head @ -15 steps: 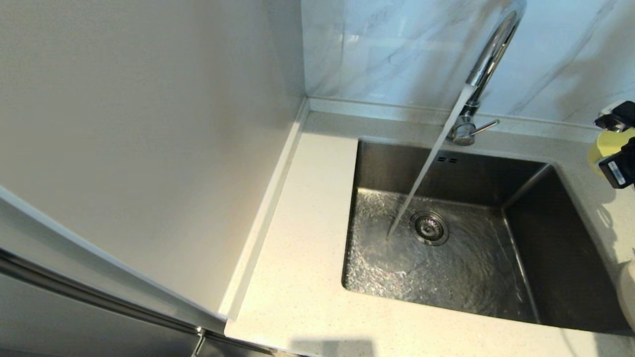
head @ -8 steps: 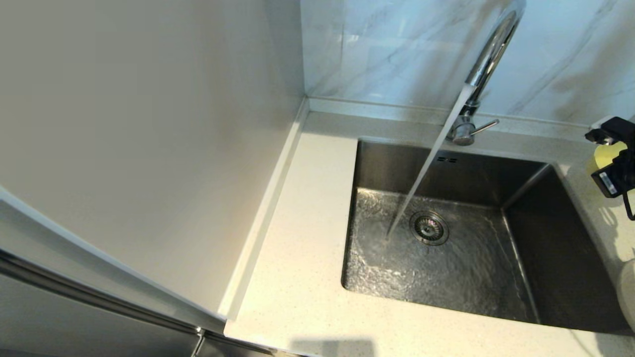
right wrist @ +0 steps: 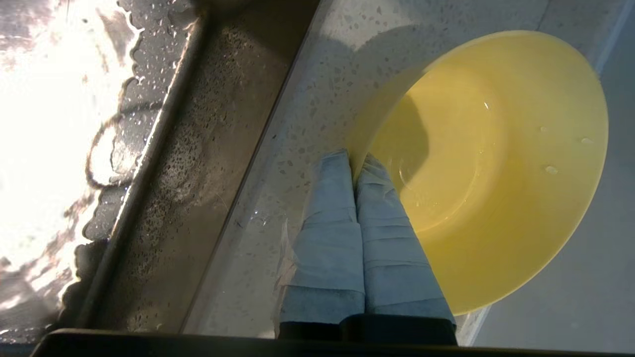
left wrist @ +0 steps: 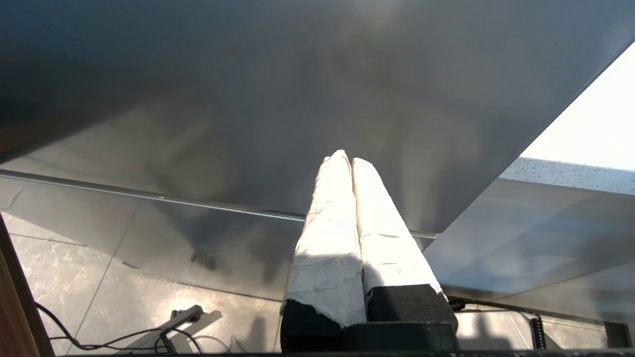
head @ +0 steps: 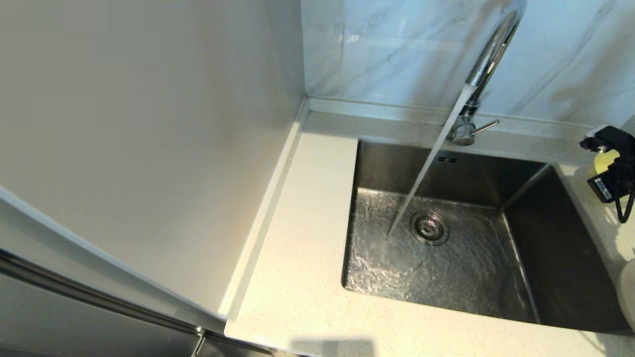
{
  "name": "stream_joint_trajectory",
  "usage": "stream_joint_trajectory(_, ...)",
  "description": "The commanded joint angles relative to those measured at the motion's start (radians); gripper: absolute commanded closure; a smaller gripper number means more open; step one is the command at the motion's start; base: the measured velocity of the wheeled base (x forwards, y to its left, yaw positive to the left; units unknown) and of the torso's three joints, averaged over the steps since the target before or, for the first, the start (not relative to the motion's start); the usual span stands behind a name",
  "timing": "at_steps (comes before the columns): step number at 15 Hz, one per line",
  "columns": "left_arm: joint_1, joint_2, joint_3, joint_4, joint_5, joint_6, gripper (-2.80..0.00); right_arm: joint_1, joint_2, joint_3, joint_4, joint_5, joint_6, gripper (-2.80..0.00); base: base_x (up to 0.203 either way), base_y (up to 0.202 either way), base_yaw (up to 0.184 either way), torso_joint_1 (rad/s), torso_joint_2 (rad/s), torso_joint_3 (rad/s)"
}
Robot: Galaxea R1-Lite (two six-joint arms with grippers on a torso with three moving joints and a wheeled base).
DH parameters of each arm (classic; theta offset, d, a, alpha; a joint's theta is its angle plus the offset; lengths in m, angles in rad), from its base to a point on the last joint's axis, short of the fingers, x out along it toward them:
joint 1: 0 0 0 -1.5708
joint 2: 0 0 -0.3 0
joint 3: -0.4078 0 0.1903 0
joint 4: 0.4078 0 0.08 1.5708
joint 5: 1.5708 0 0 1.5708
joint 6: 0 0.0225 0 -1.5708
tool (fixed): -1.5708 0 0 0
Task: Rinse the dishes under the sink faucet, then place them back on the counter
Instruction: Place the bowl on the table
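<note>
My right gripper (right wrist: pixel 353 161) is shut on the rim of the pale-yellow bowl (right wrist: pixel 496 163), one finger inside and one outside. It holds the bowl (head: pixel 604 159) low over the counter strip (right wrist: pixel 278 148) right of the sink (head: pixel 397 163), at the far right of the head view. The chrome faucet (head: pixel 488 54) pours a slanting stream (head: pixel 421 173) into the basin beside the drain strainer (head: pixel 429 228). Droplets cling inside the bowl. The chopsticks are out of view. My left gripper (left wrist: pixel 346 157) is parked above counter level, shut on nothing.
The speckled counter (head: pixel 302 238) runs left of the sink to a tall pale panel (head: pixel 149 124). A white rounded edge (head: pixel 629 295), perhaps the plate, shows at the right border. The marble backsplash (head: pixel 397 44) stands behind the faucet. Water ripples across the basin floor.
My right gripper has carried the bowl down and slightly left, closer to the counter right of the sink. The water keeps running and the left arm has not moved.
</note>
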Motion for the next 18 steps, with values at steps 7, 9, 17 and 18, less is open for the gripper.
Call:
stream_joint_trajectory(7,0.0,0.0,0.0,0.0,0.0,0.0,0.0,-0.001,0.021,0.002,0.001,-0.025,-0.003,0.0,0.0,0.0,0.0,0.0,0.0,0.0)
stream_joint_trajectory(9,0.0,0.0,0.0,0.0,0.0,0.0,0.0,-0.001,0.022,0.0,0.001,-0.03,-0.003,0.0,0.0,0.0,0.0,0.0,0.0,0.0)
stream_joint_trajectory(17,0.0,0.0,0.0,0.0,0.0,0.0,0.0,-0.007,0.018,0.01,-0.057,-0.042,0.019,-2.8,0.0,0.0,0.0,0.0,0.0,0.0)
stream_joint_trajectory(18,0.0,0.0,0.0,0.0,0.0,0.0,0.0,-0.007,0.016,0.011,-0.078,-0.044,0.02,-2.8,0.0,0.0,0.0,0.0,0.0,0.0)
